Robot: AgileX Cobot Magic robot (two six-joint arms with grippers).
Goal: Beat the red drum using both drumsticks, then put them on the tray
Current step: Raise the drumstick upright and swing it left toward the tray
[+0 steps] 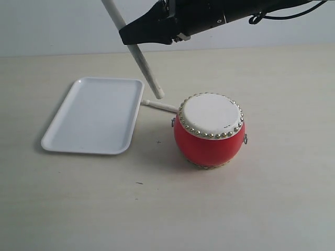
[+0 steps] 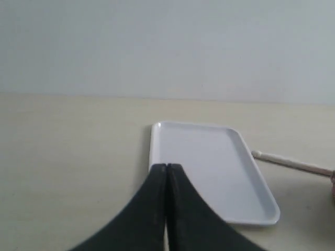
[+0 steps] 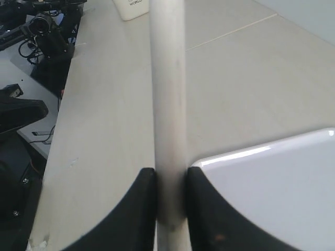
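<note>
red drum (image 1: 209, 142), drumstick (image 1: 141, 63) in right end effector (image 1: 125, 32)

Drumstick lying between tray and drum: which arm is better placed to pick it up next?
Left. The right fingers are clamped on the other drumstick. The left fingers are shut on nothing, facing the tray, with the lying drumstick beside it.

Light: bright, even, diffuse.
Shadows: faint, soft, under red drum (image 1: 208, 144) and tray (image 1: 94, 115).
Glare: white streak on tray, right wrist view.
Blur: drumstick (image 3: 168, 104), close-up.
</note>
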